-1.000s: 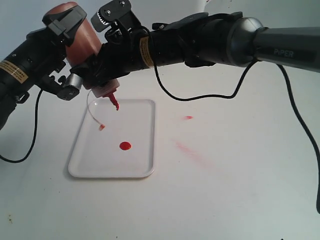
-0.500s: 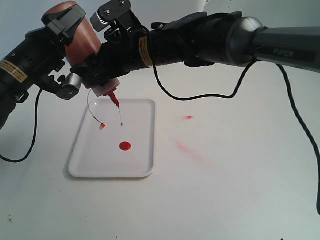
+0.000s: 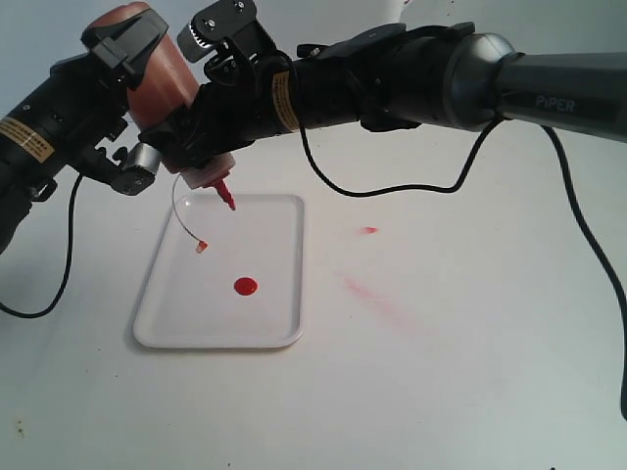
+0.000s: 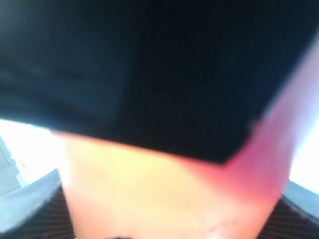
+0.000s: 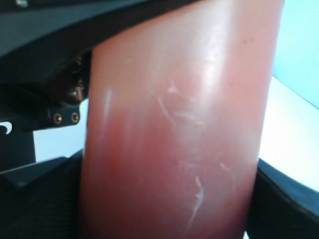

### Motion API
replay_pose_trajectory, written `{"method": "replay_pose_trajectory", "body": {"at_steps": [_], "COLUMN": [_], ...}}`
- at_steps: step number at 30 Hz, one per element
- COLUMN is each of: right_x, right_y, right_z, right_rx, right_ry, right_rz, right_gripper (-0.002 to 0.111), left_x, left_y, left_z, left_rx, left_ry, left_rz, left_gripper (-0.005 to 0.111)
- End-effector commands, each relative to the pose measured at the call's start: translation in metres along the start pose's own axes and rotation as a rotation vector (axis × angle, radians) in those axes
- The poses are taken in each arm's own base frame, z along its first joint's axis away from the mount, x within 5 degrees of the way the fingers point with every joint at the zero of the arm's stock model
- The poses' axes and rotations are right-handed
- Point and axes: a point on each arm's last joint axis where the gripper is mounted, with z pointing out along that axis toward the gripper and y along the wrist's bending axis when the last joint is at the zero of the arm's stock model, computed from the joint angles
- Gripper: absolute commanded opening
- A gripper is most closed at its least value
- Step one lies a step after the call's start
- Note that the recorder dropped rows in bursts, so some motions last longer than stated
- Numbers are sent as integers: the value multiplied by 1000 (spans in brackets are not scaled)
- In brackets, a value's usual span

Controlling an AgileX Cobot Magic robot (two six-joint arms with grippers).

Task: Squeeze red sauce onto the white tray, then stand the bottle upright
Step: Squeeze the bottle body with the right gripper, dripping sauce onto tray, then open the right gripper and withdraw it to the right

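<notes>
The left arm comes in from the left edge of the exterior view with its wrist raised, and the left gripper (image 3: 145,93) is clamped across the upper end of the translucent orange-red plastic squeeze bottle (image 3: 157,73). The right arm stretches across from the right, past the middle, and the right gripper (image 3: 211,103) is closed on the same bottle lower down, near its neck. In the right wrist view the bottle (image 5: 179,124) fills the space between the dark pads; the left wrist view is blurred, with the bottle (image 4: 164,199) pressed close between two dark edges.

The bottle is held upside down and tilted, its pointed red nozzle (image 3: 226,197) aimed down above the far end of the flat white rectangular plastic tray (image 3: 279,294), not touching it. A small cap (image 3: 200,248) dangles on a thin tether over the tray. One round glossy blob of red sauce (image 3: 245,286) lies near the tray's middle, well below the nozzle
</notes>
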Motion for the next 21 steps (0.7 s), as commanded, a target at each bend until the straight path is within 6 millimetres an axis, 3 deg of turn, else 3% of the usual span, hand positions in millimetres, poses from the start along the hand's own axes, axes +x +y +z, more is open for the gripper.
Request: {"method": "replay_pose_trajectory", "body": {"at_steps": [1, 2, 3, 4, 5, 6, 7, 15, 21], "right_x": [-6, -6, -6, -6, -6, -6, -6, -32, -33], "right_y": [-3, -3, -3, -3, -6, -8, -8, 11, -3], "right_z": [-3, -3, -3, -3, -3, -3, -3, -22, -39], "right_rx": [46, 46, 46, 50, 74, 104, 105, -27, -70], "right_ry": [-11, -11, -11, -11, -11, -11, -10, -65, -72], "right_rz": [-9, -9, -9, -9, -8, -7, -25, -49, 49], "right_gripper": [4, 10, 29, 40, 71, 92, 105, 105, 105], "left_x": [7, 7, 7, 7, 7, 7, 7, 9, 9], "left_y": [8, 8, 7, 7, 7, 7, 7, 6, 6], "left_z": [2, 2, 2, 2, 2, 2, 2, 2, 2], "left_rx": [-50, -50, -47, -47, -47, -47, -46, -37, -37], "left_ry": [53, 53, 57, 57, 57, 57, 59, 75, 75], "left_rz": [-23, -23, -25, -25, -25, -25, -26, -34, -34], "left_gripper": [0, 0, 0, 0, 0, 0, 0, 0, 0]}}
